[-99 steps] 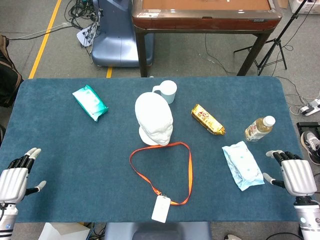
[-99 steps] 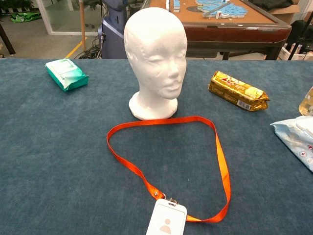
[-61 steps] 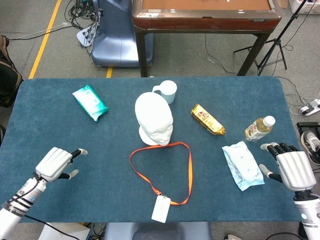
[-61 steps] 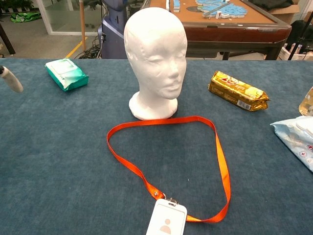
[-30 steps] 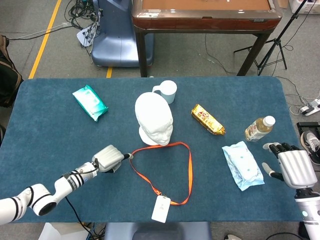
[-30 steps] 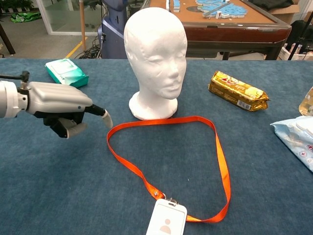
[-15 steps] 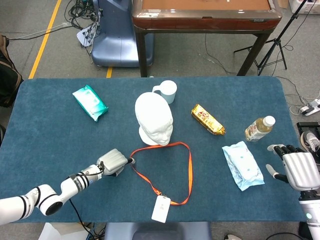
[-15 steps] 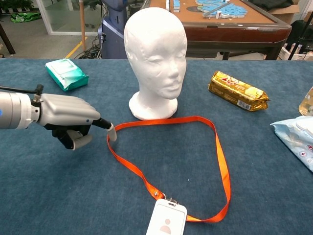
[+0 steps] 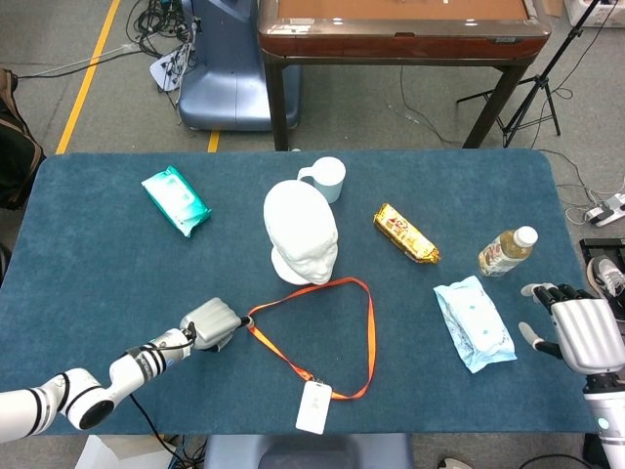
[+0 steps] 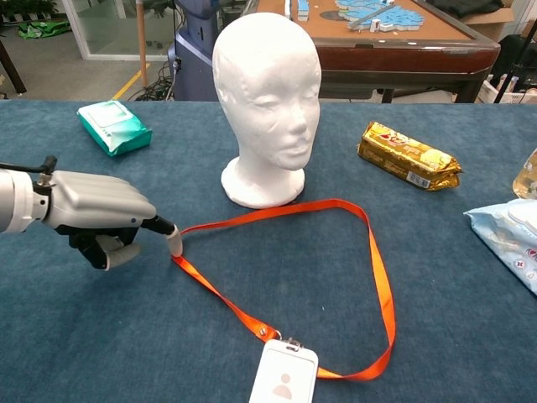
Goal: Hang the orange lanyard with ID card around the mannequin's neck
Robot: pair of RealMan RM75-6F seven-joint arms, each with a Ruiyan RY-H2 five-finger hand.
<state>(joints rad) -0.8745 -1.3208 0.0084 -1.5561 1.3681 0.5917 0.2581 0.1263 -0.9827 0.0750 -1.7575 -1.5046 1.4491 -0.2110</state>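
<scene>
One empty mug point(image 9: 329, 177), behind mannequin point(image 9: 302, 234)

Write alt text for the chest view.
A grey robotic left hand touches the left bend of an orange lanyard lying looped on blue carpeted table, its white ID card nearest, before a white foam mannequin head.

I find no legible text. The gold snack packet point(image 10: 409, 156) carries print too small to read; the ID card point(image 10: 284, 378) shows only a pale figure icon, no words or numbers.
</scene>
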